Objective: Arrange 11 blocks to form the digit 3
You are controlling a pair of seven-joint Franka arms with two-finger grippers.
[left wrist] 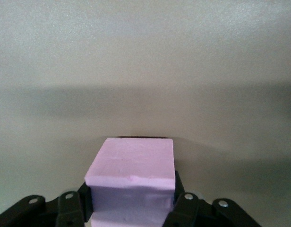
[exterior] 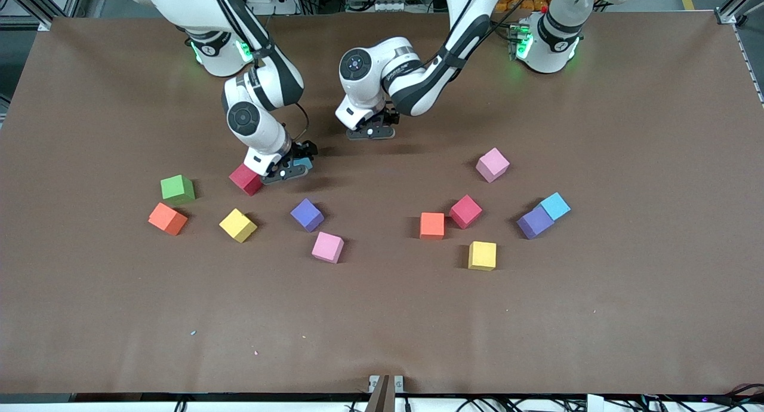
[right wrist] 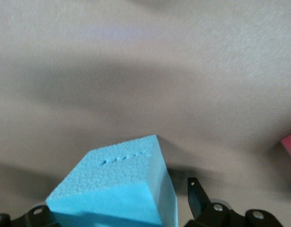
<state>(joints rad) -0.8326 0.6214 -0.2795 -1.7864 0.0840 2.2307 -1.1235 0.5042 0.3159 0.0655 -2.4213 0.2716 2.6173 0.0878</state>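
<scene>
Table point(exterior: 597, 316) of brown paper carries twelve loose blocks point(exterior: 431, 226) and a green cube point(exterior: 177, 188), no digit 3 formed. Left gripper point(exterior: 371, 131) hangs low over the middle, clamped on a pink block point(left wrist: 131, 177). Right gripper point(exterior: 292, 168), jaws wide, straddles a light blue block point(right wrist: 115, 191) beside a red block point(exterior: 246, 179).

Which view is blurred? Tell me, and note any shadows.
Right wrist view: table smeared with blur, light blue block fairly sharp; left wrist view: pink block crisp, wide soft shadow band on the table; front view: sharp, evenly lit.
</scene>
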